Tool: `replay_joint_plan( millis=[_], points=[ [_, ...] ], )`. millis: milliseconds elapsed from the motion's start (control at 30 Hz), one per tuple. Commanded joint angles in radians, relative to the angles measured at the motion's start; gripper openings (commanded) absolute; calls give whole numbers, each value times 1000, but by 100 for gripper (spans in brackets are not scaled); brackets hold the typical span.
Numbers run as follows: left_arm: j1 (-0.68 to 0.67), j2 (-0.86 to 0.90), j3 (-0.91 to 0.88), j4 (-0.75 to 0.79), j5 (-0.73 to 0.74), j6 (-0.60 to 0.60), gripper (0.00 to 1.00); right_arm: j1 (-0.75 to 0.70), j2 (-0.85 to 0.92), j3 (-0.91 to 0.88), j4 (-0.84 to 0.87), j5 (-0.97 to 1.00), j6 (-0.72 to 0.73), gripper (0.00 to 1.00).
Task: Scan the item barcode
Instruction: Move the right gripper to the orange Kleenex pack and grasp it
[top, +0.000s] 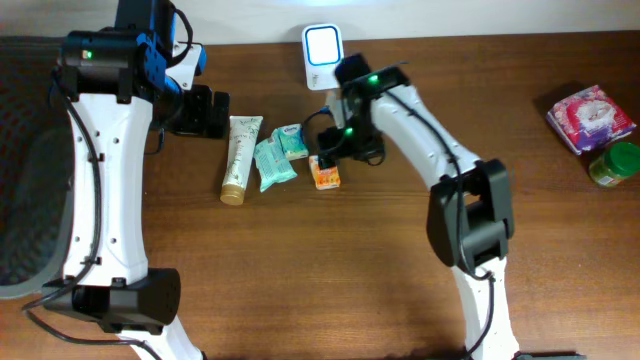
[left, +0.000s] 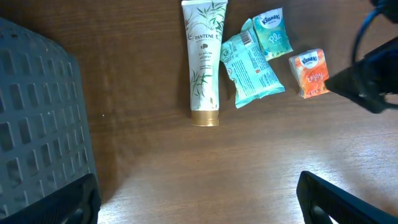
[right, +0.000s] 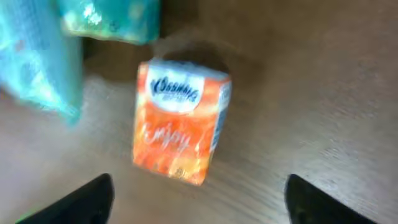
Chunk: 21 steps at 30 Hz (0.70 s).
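Note:
An orange Kleenex tissue pack (top: 325, 174) (right: 180, 121) (left: 310, 73) lies flat on the wooden table. My right gripper (top: 338, 150) (right: 202, 205) hovers just over its near end, open, with nothing between its fingers. Left of the pack lie a small teal Kleenex pack (top: 291, 142) (left: 272, 33), a teal wipes pack (top: 272, 164) (left: 251, 65) and a white Pantene tube (top: 240, 158) (left: 204, 61). A white scanner (top: 322, 52) with a lit blue face stands at the table's far edge. My left gripper (top: 200, 112) (left: 199, 205) is open and empty, left of the tube.
A grey slatted basket (left: 37, 112) (top: 25, 190) fills the left side. At the far right stand a pink-and-red packet (top: 590, 115) and a green-lidded jar (top: 614, 165).

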Motion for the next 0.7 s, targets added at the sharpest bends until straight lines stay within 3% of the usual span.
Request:
replay_joint_plan(
  millis=[0, 100, 133, 533, 667],
  points=[
    [0, -9, 1, -1, -7, 12, 99, 72, -19, 8, 45, 233, 139, 74],
    [0, -9, 1, -1, -7, 12, 99, 132, -19, 7, 79, 358, 244, 50],
    [0, -9, 1, -1, -7, 12, 99, 149, -19, 7, 83, 396, 269, 46],
    [0, -9, 1, -1, -7, 12, 99, 227, -18, -162, 245, 452, 270, 50],
    [0, -9, 1, -1, -7, 12, 99, 224, -18, -195, 265, 452, 270, 27]
  ],
)
